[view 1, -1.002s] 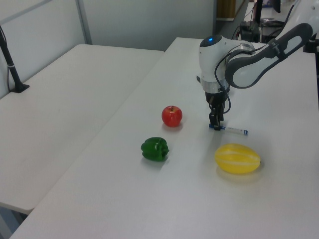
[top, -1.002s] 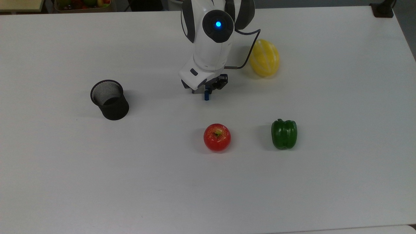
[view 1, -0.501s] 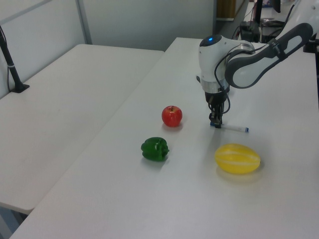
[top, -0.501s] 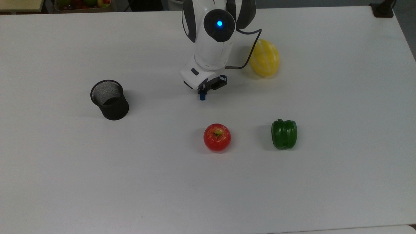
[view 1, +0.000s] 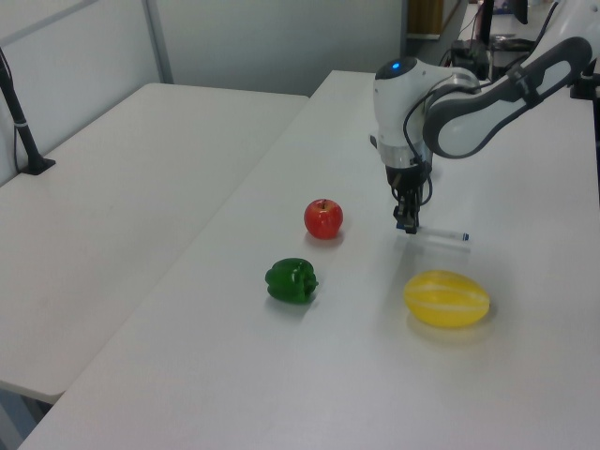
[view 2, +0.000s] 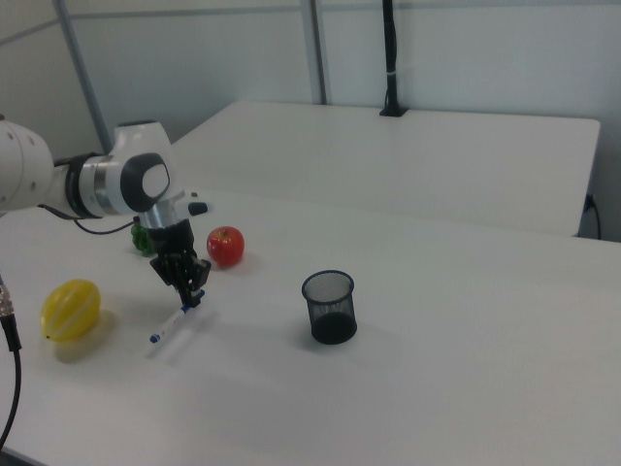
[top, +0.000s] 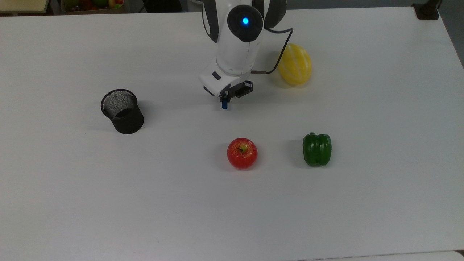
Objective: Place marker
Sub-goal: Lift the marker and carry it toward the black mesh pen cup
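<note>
1. The gripper (view 2: 191, 292) has its jaws closed on the capped end of the marker (view 2: 171, 324).
2. In the right view the marker slants down to the right view's left, its far tip low, near the table (view 2: 466, 369).
3. In the top view, the cup (top: 122, 111) stands well left of the gripper (top: 225, 100); the apple (top: 242, 153) and pepper (top: 317, 149) sit nearer, and the melon (top: 295, 64) is to the right.

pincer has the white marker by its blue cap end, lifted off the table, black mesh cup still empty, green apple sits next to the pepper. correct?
Not quite: the round apple is red, not green, as the top view shows. The rest holds: the pincer grips the slim white marker by its blue cap end, tilted and lifted off the white table; the black mesh cup looks empty, and the green bell pepper sits beside the apple.
</note>
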